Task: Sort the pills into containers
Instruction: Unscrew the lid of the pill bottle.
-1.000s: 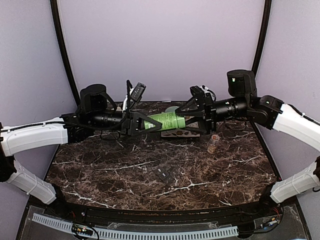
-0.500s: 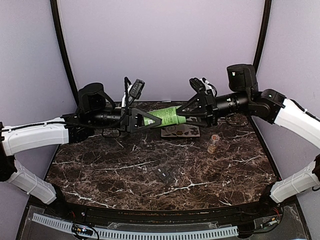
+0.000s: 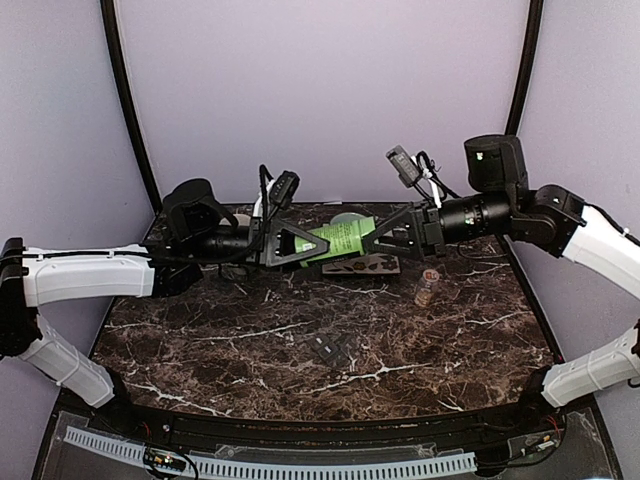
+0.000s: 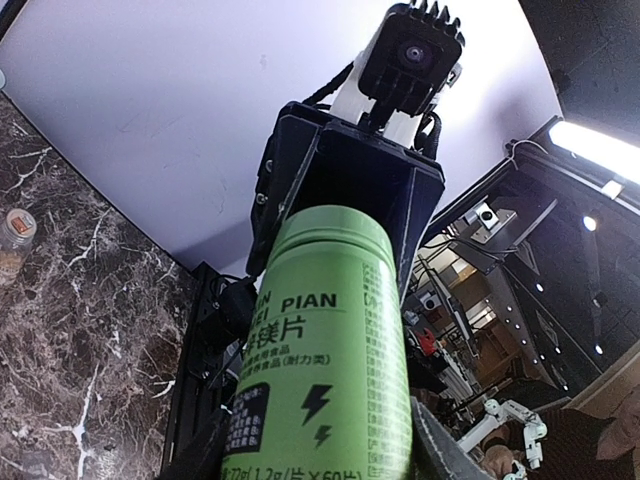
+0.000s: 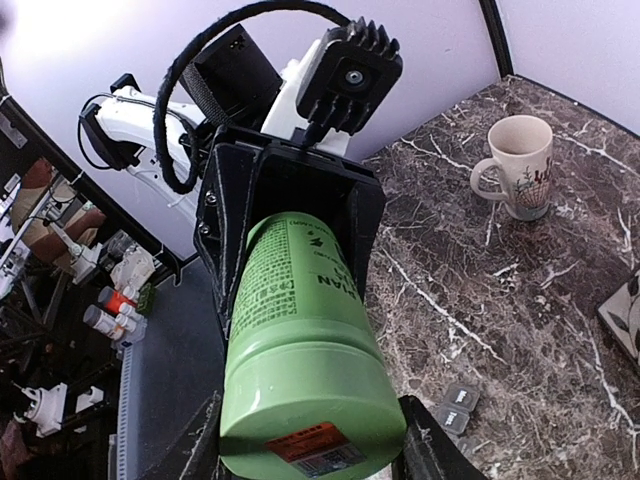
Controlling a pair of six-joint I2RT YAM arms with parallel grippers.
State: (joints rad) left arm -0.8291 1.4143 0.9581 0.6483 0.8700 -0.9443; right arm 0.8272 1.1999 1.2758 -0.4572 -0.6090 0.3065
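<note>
**Green bottle held aloft between both grippers**

Left gripper and right gripper each clamp one end of the green bottle. Containers lie on the table, well below the bottle toward the near edge. No pills are seen loose.

Risk: an uneven pull slips the bottle, and it falls.

Count: one green bottle, one three-compartment strip, one small jar, one mug.

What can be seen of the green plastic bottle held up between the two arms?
The glossy green plastic bottle is a cylinder with rounded edges, printed with black text, a black patch with lightning bolts, and an orange-red sticker on one end. It hangs roughly level above the dark marble table, the left end effector clamping one end, the right end effector the stickered end.
</note>
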